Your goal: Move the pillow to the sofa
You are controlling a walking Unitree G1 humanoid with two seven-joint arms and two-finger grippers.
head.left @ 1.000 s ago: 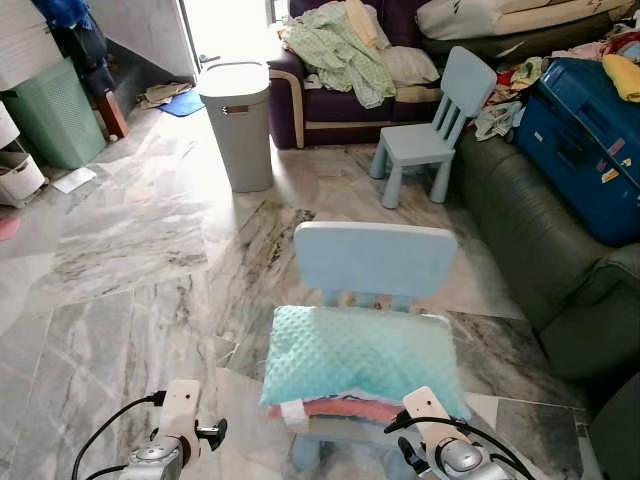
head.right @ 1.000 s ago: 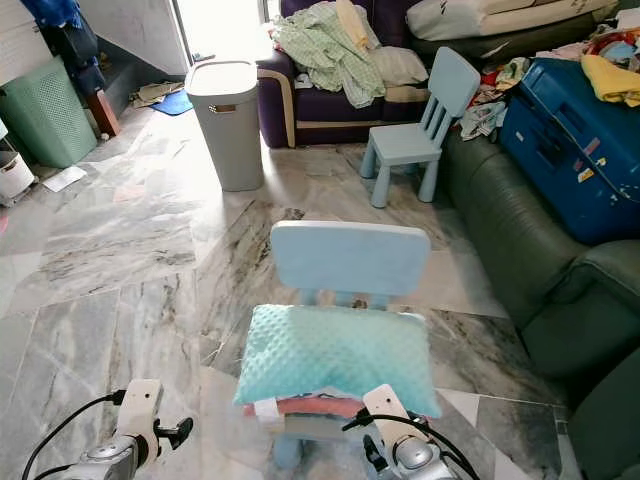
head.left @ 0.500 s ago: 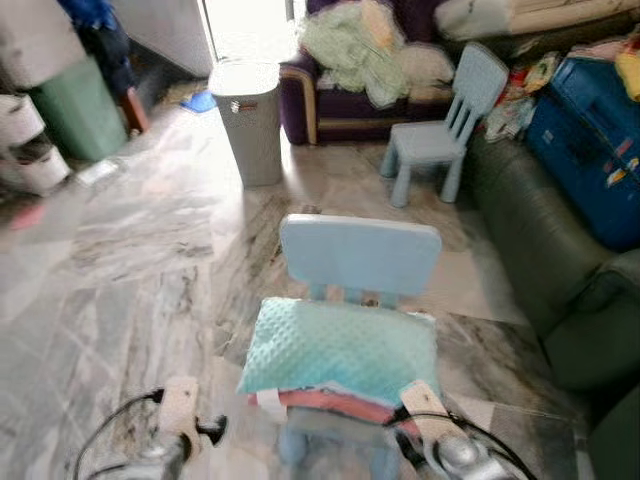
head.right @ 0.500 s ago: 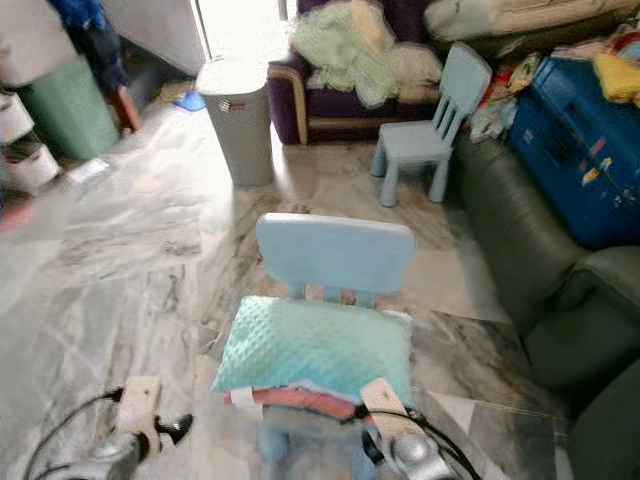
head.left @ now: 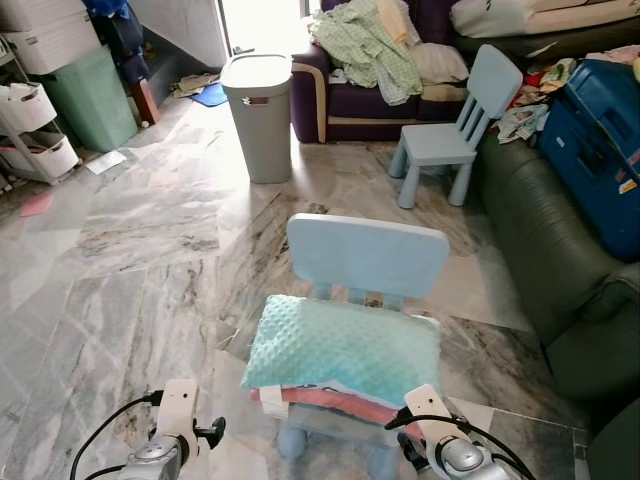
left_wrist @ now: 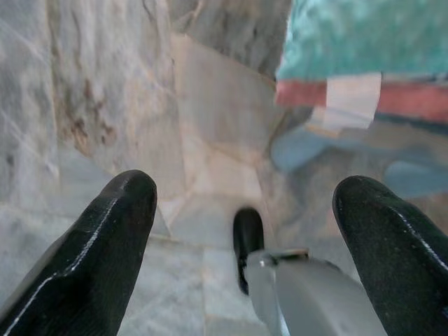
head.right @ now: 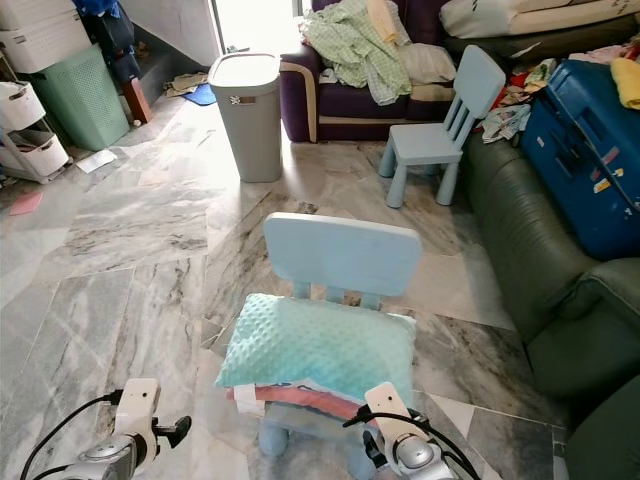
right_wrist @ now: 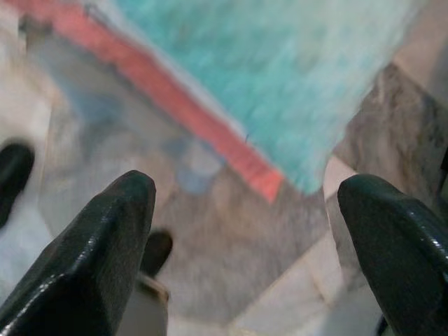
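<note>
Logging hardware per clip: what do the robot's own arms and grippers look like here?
Both arms end in silver metal wrists carrying a cream-white rectangular block, with thin black cables looping off them. The left gripper and right gripper each have two long, matte black fingers with rounded, slightly textured tips. No markings are legible.

No legible text, brand or number in any view. Grey bin (head.left: 257,113) has a small dark mark on its front, too small to read. Blue suitcase (head.left: 600,150) carries small stickers, white and orange, print unreadable. White fabric tag (left_wrist: 348,101) at the pillow's (head.left: 345,344) edge looks blank; wrist views are blurred.
</note>
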